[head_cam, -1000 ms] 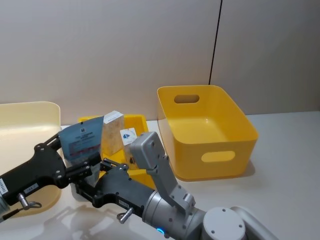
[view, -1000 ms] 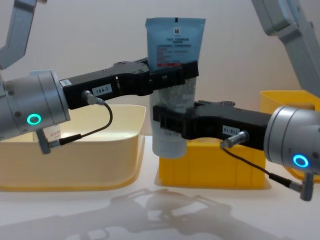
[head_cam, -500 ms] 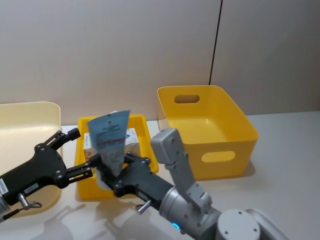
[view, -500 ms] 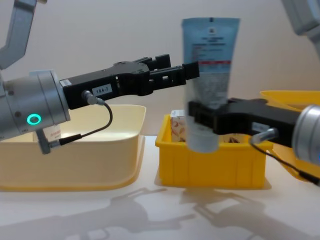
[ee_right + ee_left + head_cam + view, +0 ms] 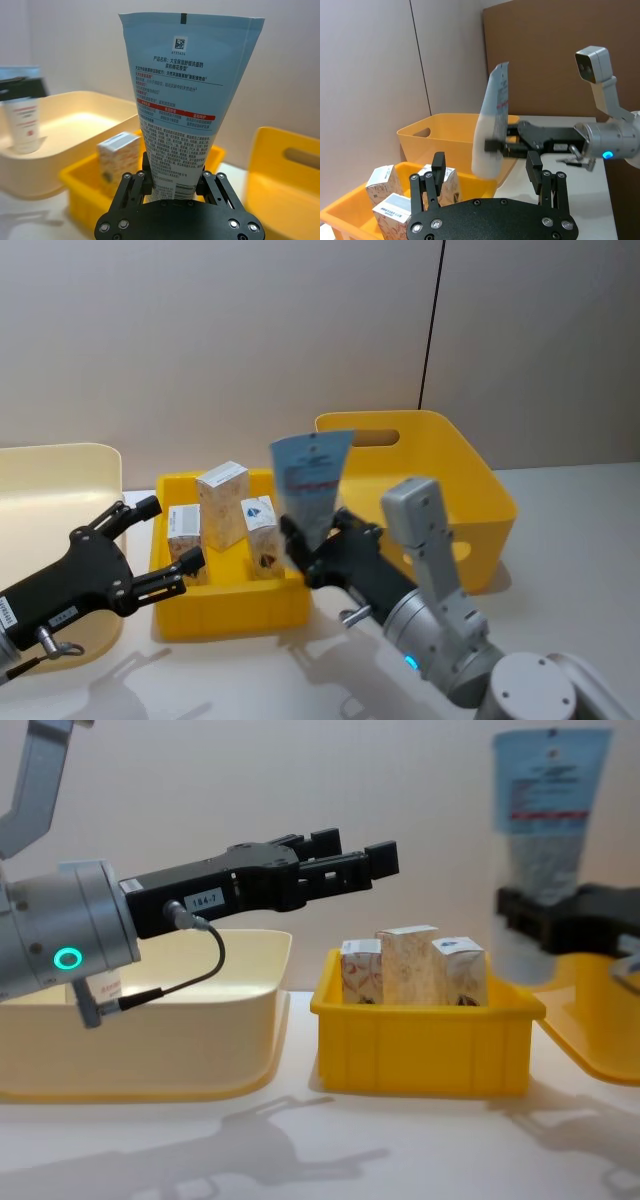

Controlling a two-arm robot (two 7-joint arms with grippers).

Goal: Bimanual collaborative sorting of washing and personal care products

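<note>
Sorting looks to be at the carry step. The large yellow bin (image 5: 480, 510) sits just beyond the right gripper (image 5: 175, 180) and to its right. That gripper's jaws are closed firmly on the lower body of the pale blue tube (image 5: 175, 100). The tube is held upright in the air, flat end up, clear of every container.

The next move, as I judge it, is to take the tube across to the right until it is above the bin's open mouth. It then needs lowering past the rim before the jaws part, so it does not tip over the wall.

The left gripper (image 5: 165, 535) hovers with its fingers spread wide and nothing between them. The cream bin (image 5: 50, 490) is at its left. The small yellow tray (image 5: 230, 610) is just ahead of and under its fingertips.

Counted:
- Two large bins, one yellow and one cream.
- One small yellow tray.
- One tube, in the right gripper.
- One pale bottle (image 5: 22, 122) with red print, standing in the cream bin well off from the right gripper.
- Three patterned cartons upright in the tray: a tall one (image 5: 222, 502) and two shorter ones (image 5: 183, 530) (image 5: 260, 520).
</note>
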